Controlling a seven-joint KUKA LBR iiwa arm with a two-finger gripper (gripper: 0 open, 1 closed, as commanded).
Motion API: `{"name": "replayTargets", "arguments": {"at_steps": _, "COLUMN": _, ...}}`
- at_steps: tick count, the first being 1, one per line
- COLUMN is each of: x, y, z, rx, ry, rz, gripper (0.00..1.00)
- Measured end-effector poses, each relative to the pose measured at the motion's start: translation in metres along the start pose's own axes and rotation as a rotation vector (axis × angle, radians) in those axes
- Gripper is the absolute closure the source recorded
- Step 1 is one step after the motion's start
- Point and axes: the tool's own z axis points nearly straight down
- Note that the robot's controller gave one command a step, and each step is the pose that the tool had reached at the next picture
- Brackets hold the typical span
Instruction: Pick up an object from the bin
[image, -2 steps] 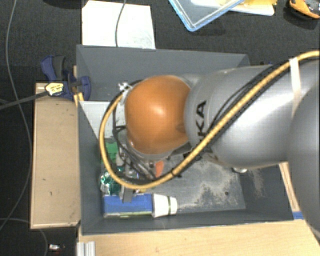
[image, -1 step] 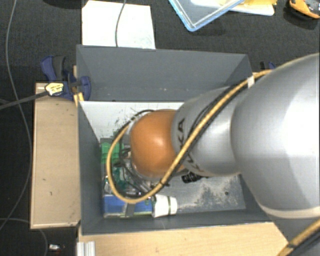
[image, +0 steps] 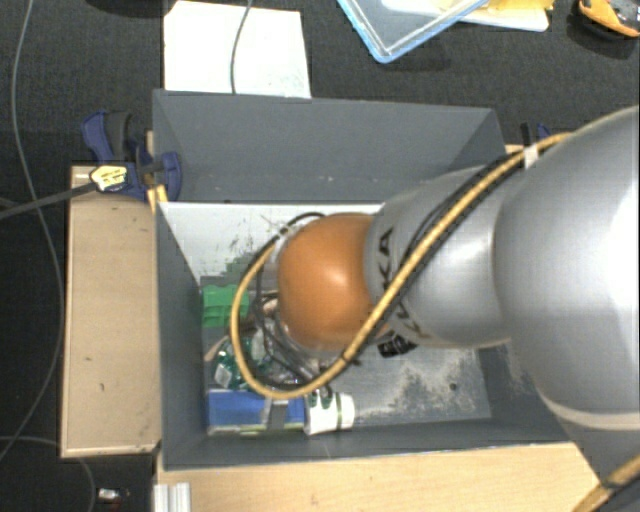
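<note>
Hovering near the bin's (image: 330, 150) middle, gripper (image: 268, 350), grip cannot be told; flat blue box (image: 235, 410) in the 8 o'clock corner, long axis 9-to-3, white cylinder (image: 330, 412) beside.

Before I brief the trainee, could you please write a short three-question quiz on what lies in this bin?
1. True or false: the blue box lies in the bin's lower left corner.
2. What lies just right of the blue box? A) a white cylinder B) a red ball C) a yellow cup
3. Fill in: the block by the left wall, above the blue box, is ____.
Key: 1 true; 2 A; 3 green.
</note>
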Motion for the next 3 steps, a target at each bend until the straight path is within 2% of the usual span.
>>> {"name": "replayTargets", "arguments": {"at_steps": 1, "x": -0.014, "y": 0.048, "z": 0.025, "rx": -0.002, "ry": -0.001, "rz": 0.121, "gripper": 0.0}}
{"name": "replayTargets", "arguments": {"at_steps": 2, "x": -0.008, "y": 0.041, "z": 0.05, "rx": -0.008, "ry": -0.022, "rz": 0.099, "gripper": 0.0}}
{"name": "replayTargets", "arguments": {"at_steps": 3, "x": -0.032, "y": 0.034, "z": 0.046, "rx": -0.013, "ry": -0.026, "rz": 0.225, "gripper": 1.0}}
